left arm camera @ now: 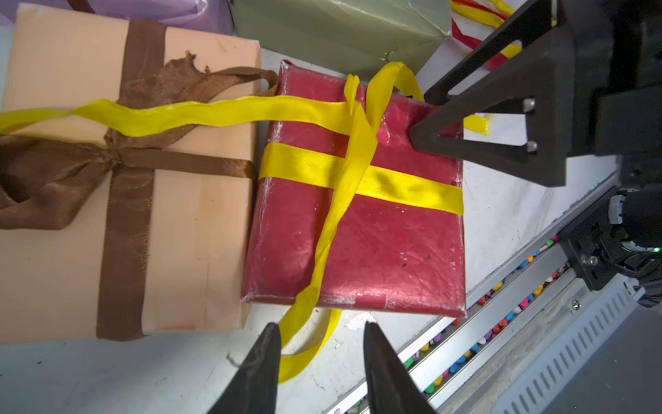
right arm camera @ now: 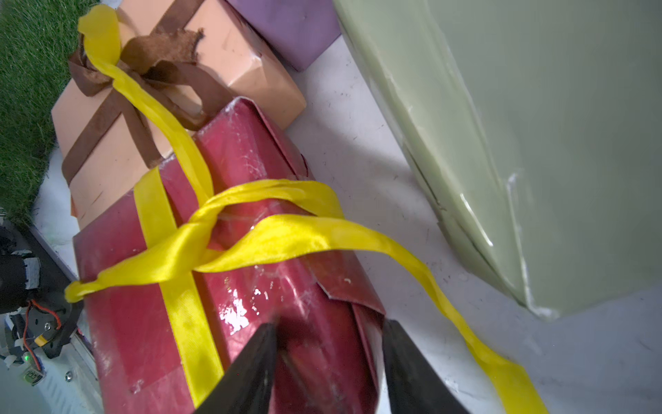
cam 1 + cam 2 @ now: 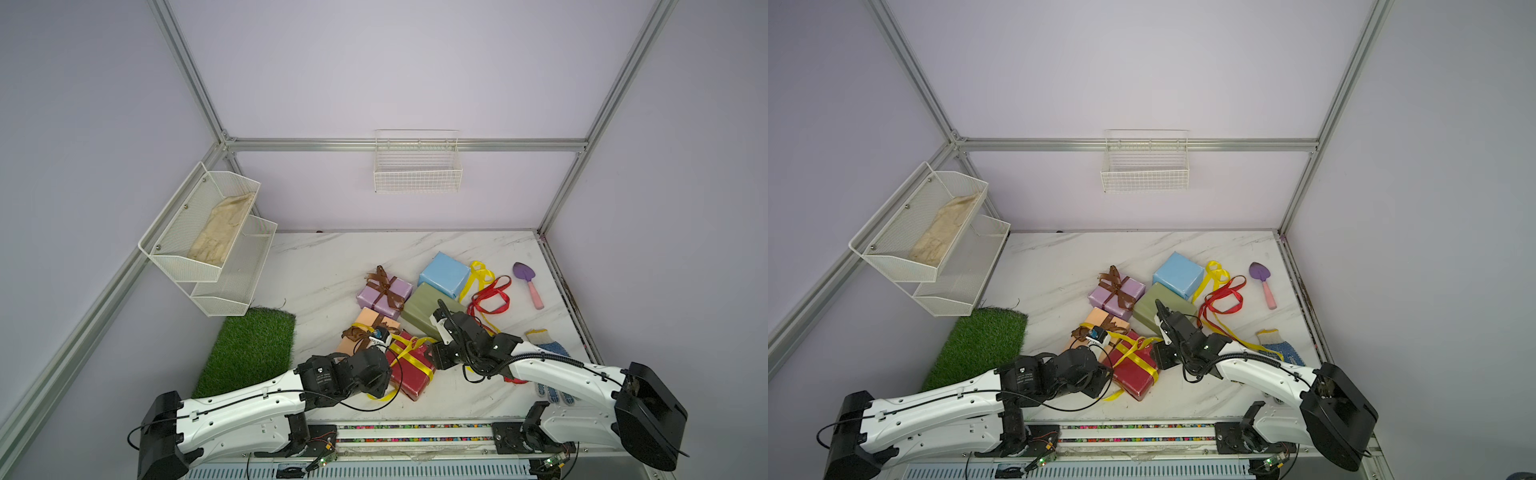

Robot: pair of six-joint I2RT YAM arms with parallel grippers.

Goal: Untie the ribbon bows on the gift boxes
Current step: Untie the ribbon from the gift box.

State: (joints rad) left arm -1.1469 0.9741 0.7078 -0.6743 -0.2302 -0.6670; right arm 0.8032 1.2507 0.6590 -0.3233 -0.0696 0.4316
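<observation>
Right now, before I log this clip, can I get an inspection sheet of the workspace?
Surface: marble-look tabletop, grass mat at one edge.
Job's things: lilac box and peach box, brown bows tied; dark red box, yellow bow half undone; olive box and light blue box bare, loose yellow ribbon and red ribbon beside them.
Clutter: purple trowel, dotted glove.
Grippers: left gripper jaws open; right gripper jaws clamp the dark red box's corner.
Cables: black cable loops off the left arm.
Surroundings: wire basket on back wall; mesh shelf holding beige cloth.
</observation>
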